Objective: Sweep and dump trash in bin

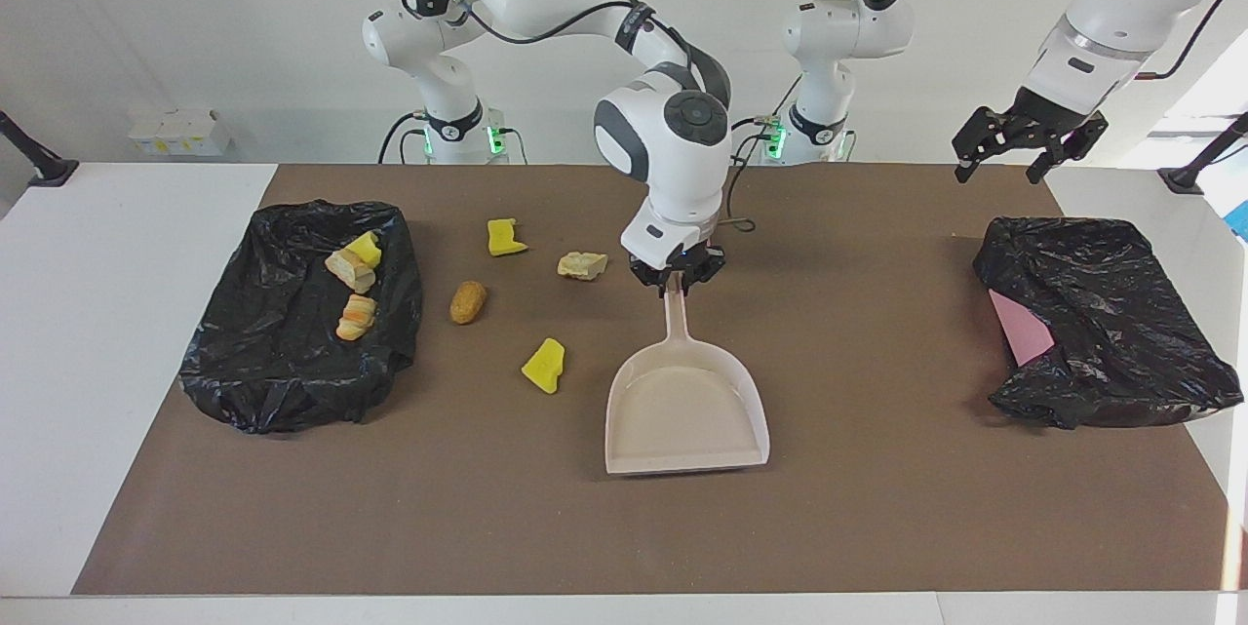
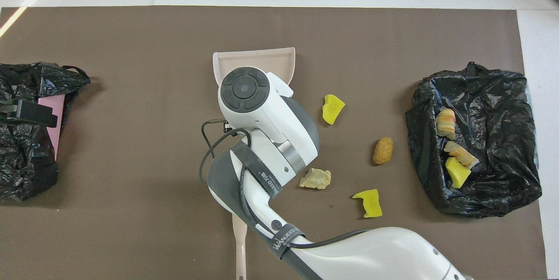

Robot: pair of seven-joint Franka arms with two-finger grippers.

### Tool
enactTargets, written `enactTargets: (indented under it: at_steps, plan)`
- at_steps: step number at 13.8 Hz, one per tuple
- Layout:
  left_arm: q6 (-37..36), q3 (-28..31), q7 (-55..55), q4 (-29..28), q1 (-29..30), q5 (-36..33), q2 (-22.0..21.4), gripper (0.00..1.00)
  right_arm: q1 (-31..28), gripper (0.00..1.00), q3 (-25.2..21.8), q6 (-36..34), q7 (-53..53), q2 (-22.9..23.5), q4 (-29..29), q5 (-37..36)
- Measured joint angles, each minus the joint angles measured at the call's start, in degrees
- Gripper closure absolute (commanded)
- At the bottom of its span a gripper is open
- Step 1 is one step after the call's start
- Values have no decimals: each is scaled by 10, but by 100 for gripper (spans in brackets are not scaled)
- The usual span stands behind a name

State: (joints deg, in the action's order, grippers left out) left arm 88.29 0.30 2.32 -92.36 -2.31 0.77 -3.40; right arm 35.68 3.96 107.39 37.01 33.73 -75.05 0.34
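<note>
A beige dustpan [image 1: 687, 410] [image 2: 255, 63] is held above the brown mat, mid-table, mouth facing away from the robots. My right gripper [image 1: 676, 279] is shut on its handle; the arm hides the grip in the overhead view. Trash lies loose beside the pan, toward the right arm's end: a yellow chunk [image 1: 544, 366] [image 2: 332, 108], a brown bread piece [image 1: 468, 302] [image 2: 383, 150], a tan lump [image 1: 582, 265] [image 2: 315, 179] and another yellow chunk [image 1: 505, 237] [image 2: 369, 202]. Three scraps lie in the black-bagged bin [image 1: 292, 391] [image 2: 502, 96]. My left gripper [image 1: 999, 167] waits open.
A second black bag [image 1: 1111, 313] [image 2: 22, 162] with a pink sheet [image 1: 1019, 332] lies at the left arm's end, below the left gripper. A thin beige stick [image 2: 239, 245] shows at the robots' edge in the overhead view; it is the dustpan's handle.
</note>
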Motion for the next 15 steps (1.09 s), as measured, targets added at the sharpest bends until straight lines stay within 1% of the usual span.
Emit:
enactTargets:
  at_steps: [4, 5, 6, 7, 8, 9, 10, 11, 12, 14, 15]
  plan:
    - [2, -1, 23, -12, -6, 0, 0, 0, 27, 100, 0, 15, 24, 27, 12, 17]
    - [7, -1, 25, -15, -10, 0, 1, 0, 31, 81, 0, 17, 30, 30, 13, 21]
    - [13, -1, 26, -19, -15, 0, 1, 0, 33, 58, 0, 19, 36, 31, 14, 32]
    - [19, -1, 26, -22, -20, 0, 2, 0, 35, 52, 0, 21, 44, 31, 15, 42]
    - [26, -2, 27, -25, -25, 0, 3, 0, 36, 43, 0, 23, 53, 31, 17, 47]
    - [35, -2, 29, -30, -30, 0, 5, 0, 38, 28, 0, 26, 62, 31, 18, 52]
    - [47, -2, 31, -37, -35, 0, 6, 0, 40, 21, 0, 28, 67, 31, 19, 52]
    - [59, -3, 31, -45, -38, 1, 9, 0, 40, 6, 0, 28, 71, 30, 19, 53]
    - [73, -2, 31, -52, -41, 3, 12, 0, 40, 0, 0, 28, 72, 29, 18, 53]
    - [100, -2, 32, -64, -48, 5, 21, 0, 40, 0, 0, 22, 71, 13, 3, 53]
    - [112, -3, 32, -67, -52, 5, 28, 0, 42, 0, 0, 17, 71, -4, -15, 53]
